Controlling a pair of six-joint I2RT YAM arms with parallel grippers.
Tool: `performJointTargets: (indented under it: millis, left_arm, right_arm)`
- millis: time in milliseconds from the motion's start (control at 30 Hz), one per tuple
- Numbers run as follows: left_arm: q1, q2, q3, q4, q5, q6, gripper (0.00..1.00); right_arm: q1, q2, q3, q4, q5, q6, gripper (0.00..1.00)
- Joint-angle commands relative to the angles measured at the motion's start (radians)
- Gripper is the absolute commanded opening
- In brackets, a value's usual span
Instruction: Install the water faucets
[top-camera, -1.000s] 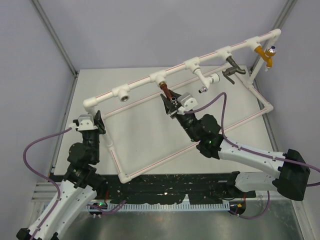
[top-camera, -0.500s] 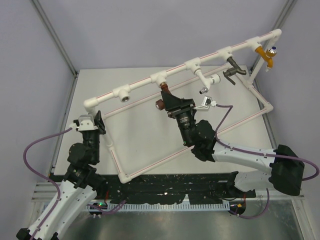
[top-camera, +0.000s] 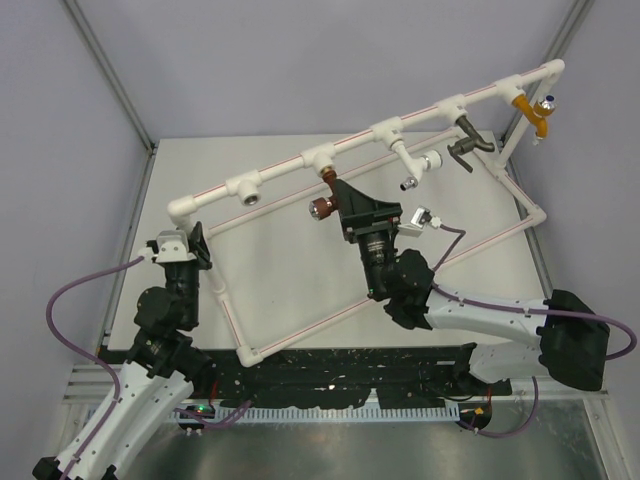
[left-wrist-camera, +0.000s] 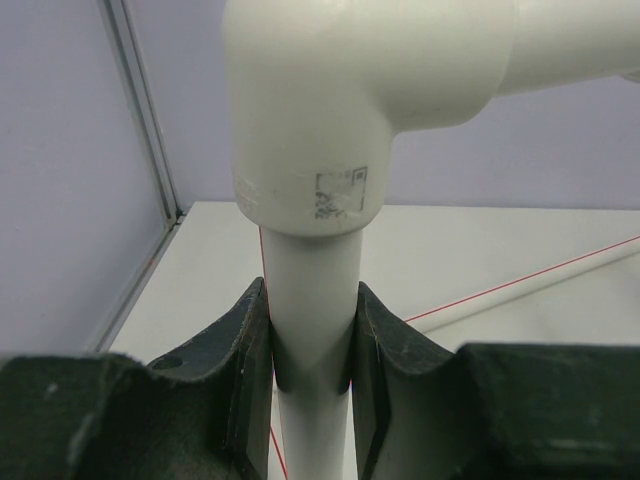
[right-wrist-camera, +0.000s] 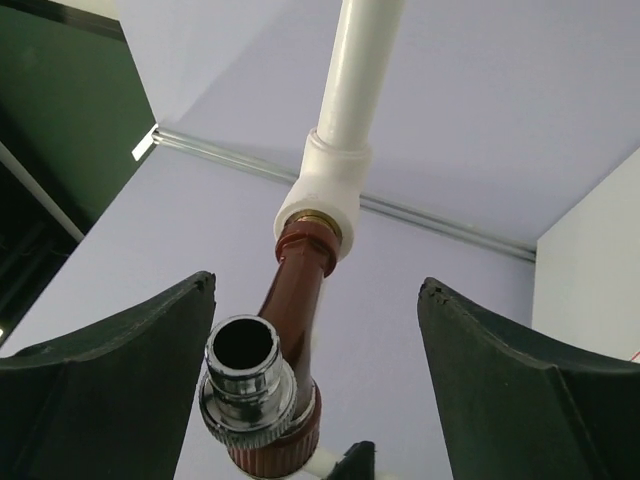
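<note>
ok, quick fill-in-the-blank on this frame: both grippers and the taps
1. The left gripper is shut on the white ____ just below the elbow fitting.
2. The right gripper has its jaws ____, one on each side of the reddish-brown tap.
3. The orange tap has a ____ knob.

Missing words: pipe; open; blue

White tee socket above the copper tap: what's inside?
The copper tap has its brass end inside the white tee socket; only a brass ring shows at the rim. Threads are covered.
</note>
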Motion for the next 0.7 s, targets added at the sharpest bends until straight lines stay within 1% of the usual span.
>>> performJointTargets:
  millis: [0,100,167,200,233,267,300,333,367,400,433,467,500,533,567,600,633,667]
  left_arm:
    - [-0.007,0.0,0.007,-0.001,0.039,0.007,0.0]
    - [-0.007,0.0,0.007,-0.001,0.038,0.008,0.0]
    - [-0.007,0.0,0.007,-0.001,0.038,0.008,0.0]
    - [-0.007,0.0,0.007,-0.001,0.036,0.01,0.0]
    - [-0.007,0.001,0.007,-0.001,0.038,0.01,0.0]
    - [-0.007,0.001,0.007,-0.001,0.038,0.008,0.0]
    - [-0.006,0.003,0.007,0.0,0.038,0.007,0.0]
    - [-0.007,0.004,0.007,0.0,0.041,0.008,0.0]
    - [-0.007,0.006,0.007,0.0,0.041,0.007,0.0]
    - [-0.007,0.007,0.007,0.0,0.042,0.008,0.0]
    - [-0.007,0.009,0.007,0.0,0.041,0.007,0.0]
    - [-0.006,0.009,0.007,0.0,0.041,0.008,0.0]
    - [-0.007,0.009,0.007,0.0,0.041,0.007,0.0]
    - [-0.007,0.009,0.007,0.0,0.041,0.008,0.0]
    - [-0.007,0.009,0.007,0.0,0.042,0.007,0.0]
    - [-0.006,0.009,0.007,0.0,0.044,0.007,0.0]
    - [-0.007,0.009,0.007,0.0,0.044,0.007,0.0]
    - [-0.007,0.01,0.007,0.0,0.044,0.007,0.0]
  right_arm:
    - [0.0,-0.068,-0.063,0.179,0.001,-0.217,0.9]
    - [0.0,-0.11,-0.112,0.203,-0.042,-0.305,0.92]
    - [0.0,-0.151,-0.161,0.237,-0.061,-0.409,0.93]
    - [0.0,-0.185,-0.189,0.256,-0.081,-0.497,0.94]
    - [0.001,-0.205,-0.201,0.257,-0.093,-0.538,0.94]
    - [0.0,-0.241,-0.215,0.245,-0.131,-0.655,0.93]
    - [0.001,-0.267,-0.221,0.228,-0.153,-0.728,0.94]
    - [0.0,-0.322,-0.224,0.16,-0.199,-0.836,0.94]
    - [0.0,-0.35,-0.221,0.1,-0.219,-0.906,0.94]
    - [0.0,-0.408,-0.203,-0.015,-0.269,-1.042,0.96]
    - [0.0,-0.462,-0.192,-0.09,-0.301,-1.113,0.99]
    - [0.0,-0.482,-0.168,-0.202,-0.346,-1.264,0.95]
    - [0.0,-0.519,-0.153,-0.27,-0.368,-1.326,0.95]
    - [0.0,-0.534,-0.127,-0.384,-0.391,-1.474,0.95]
    - [0.0,-0.563,-0.108,-0.436,-0.404,-1.553,0.95]
    - [0.001,-0.576,-0.07,-0.562,-0.462,-1.693,0.96]
    - [-0.002,-0.591,-0.051,-0.62,-0.487,-1.746,0.95]
    - [-0.002,-0.596,-0.015,-0.727,-0.528,-1.872,0.95]
